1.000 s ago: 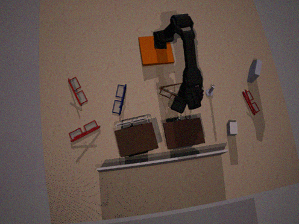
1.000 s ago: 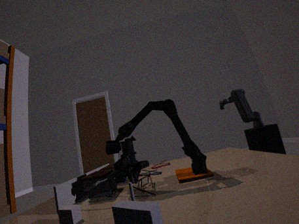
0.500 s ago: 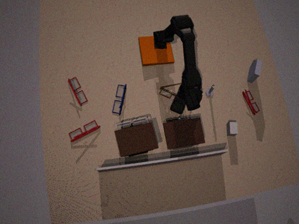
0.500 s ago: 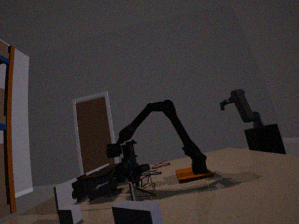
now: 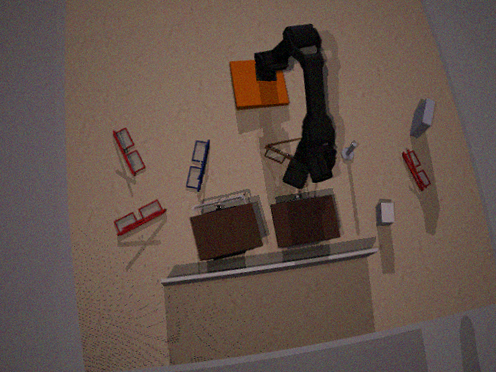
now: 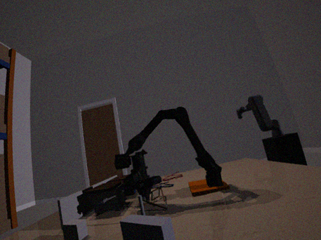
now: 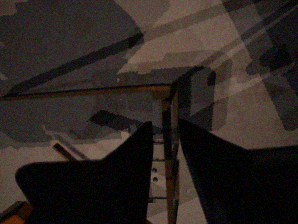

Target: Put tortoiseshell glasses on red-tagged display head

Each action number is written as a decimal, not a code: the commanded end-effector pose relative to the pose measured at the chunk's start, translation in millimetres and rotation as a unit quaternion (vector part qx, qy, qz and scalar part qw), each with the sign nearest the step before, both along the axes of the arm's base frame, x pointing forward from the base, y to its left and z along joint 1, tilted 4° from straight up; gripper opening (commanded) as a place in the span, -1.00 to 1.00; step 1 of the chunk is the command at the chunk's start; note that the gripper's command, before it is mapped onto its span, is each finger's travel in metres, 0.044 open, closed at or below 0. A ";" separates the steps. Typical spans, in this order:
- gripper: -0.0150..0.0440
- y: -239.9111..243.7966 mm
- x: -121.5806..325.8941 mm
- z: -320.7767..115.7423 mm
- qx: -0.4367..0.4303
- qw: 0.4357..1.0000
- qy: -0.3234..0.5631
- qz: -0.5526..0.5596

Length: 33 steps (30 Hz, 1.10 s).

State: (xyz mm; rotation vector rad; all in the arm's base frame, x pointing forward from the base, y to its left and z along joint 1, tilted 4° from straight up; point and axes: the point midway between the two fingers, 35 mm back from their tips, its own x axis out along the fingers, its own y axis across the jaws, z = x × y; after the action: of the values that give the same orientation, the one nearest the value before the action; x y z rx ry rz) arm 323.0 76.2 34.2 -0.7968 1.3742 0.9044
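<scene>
Looking down from the top camera, I get the whole layout: the tortoiseshell glasses [image 5: 275,151] [image 6: 164,199] [image 7: 170,175] lie just past one o'clock from the middle of that view, partly under the gripper [image 5: 301,183] [image 6: 146,192] [image 7: 165,125], and two brown-topped blocks [image 5: 305,220] [image 5: 227,231] stand around six o'clock. The exterior view gives me the height instead: the gripper points down low over the tabletop [image 6: 281,211], with the glasses showing only as thin dark lines beside it, toward three o'clock. Neither of those lets me see between the fingers, but the wrist view does. There the fingertips stand apart astride the glasses' front, with a gap showing on the nine o'clock side, so I read the tool as partly open, with nothing gripped. Up close the frame is thin and amber-brown with darker stretches; one temple runs from its corner toward nine o'clock, while the front drops toward six o'clock, seen nearly edge-on. The glasses are off the heads, and I can't make out the red tag in any view.
</scene>
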 end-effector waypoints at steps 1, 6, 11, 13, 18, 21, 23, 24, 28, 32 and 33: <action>-0.27 0.0 0.3 0.1 0.000 1.000 0.000 0.000; -0.38 0.0 0.3 0.1 0.000 1.000 0.000 0.000; -0.49 0.0 0.3 0.1 0.000 1.000 0.000 0.000; -0.49 0.0 0.3 0.1 0.000 1.000 0.000 0.000; -0.49 0.0 0.5 0.9 0.000 1.000 0.000 0.000; -0.49 -0.3 1.8 8.5 0.000 1.000 0.000 0.000; -0.49 -0.8 3.1 17.4 0.000 1.000 0.000 0.000; -0.49 -1.1 3.6 22.8 -0.001 1.000 0.000 0.000; -0.49 -2.7 5.0 45.5 -0.001 1.000 0.000 -0.001; -0.49 -4.3 5.6 66.3 -0.002 1.000 0.000 -0.001; -0.49 -4.7 5.7 71.5 -0.002 1.000 0.000 -0.001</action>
State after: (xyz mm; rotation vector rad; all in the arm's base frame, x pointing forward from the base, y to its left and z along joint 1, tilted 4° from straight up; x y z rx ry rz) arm 327.3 73.2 85.1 -0.7897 1.3834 0.9015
